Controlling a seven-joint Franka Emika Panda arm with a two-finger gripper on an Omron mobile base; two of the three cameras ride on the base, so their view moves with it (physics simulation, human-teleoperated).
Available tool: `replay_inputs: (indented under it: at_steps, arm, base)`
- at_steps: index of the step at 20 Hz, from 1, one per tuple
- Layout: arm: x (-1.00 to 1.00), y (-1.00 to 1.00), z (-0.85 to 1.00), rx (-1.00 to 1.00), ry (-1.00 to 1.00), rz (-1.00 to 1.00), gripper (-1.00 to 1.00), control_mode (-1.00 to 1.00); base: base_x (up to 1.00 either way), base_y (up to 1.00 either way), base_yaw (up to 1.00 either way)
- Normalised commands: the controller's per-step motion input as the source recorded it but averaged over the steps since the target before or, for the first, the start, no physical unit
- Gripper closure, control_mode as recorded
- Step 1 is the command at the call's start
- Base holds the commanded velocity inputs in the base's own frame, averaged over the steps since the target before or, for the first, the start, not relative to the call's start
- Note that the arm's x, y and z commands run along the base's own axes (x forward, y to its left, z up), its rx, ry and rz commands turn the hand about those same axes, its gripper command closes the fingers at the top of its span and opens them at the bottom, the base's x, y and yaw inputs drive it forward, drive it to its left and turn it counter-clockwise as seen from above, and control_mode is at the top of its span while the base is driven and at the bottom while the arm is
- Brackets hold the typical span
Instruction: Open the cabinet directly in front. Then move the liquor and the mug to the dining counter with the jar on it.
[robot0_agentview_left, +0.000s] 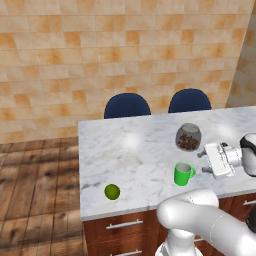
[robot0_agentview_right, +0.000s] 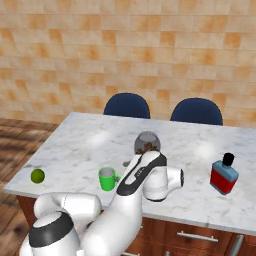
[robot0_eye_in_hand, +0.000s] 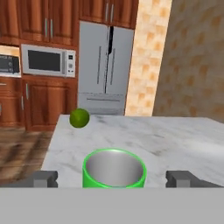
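On the marble dining counter (robot0_agentview_left: 125, 150), backed by tan tiled wall (robot0_agentview_left: 100, 50), open jaws stand just off the green mug (robot0_eye_in_hand: 113, 168).

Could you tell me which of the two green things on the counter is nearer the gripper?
The mug, with a loop handle, standing just off the open gripper. The round green fruit lies farther off, toward the counter's end.

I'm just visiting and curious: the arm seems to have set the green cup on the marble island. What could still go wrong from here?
1. The open gripper is just off the mug; moving crookedly might clip its rim and tip it.
2. The jar stands close behind the mug, so a wide swing could knock it.
3. The green fruit lies near the counter edge; a jolt might roll it off.
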Motion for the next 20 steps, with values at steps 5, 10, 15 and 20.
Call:
replay_inputs:
  at_steps: [5,10,15,20]
  arm:
    - [-0.22,0.13,0.41,0.0,0.0,-0.07,-1.0,-1.0]
    - [-0.26,0.16,0.37,0.0,0.0,-0.07,-1.0,-1.0]
    - [-0.34,0.14,0.3,0.0,0.0,-0.04,-1.0,-1.0]
    - [-0.34,0.17,0.26,0.0,0.0,-0.02,-1.0,-1.0]
  base:
    - [0.0,0.0,0.0]
    - [0.0,0.0,0.0]
    - [0.0,0.0,0.0]
    - [0.0,0.0,0.0]
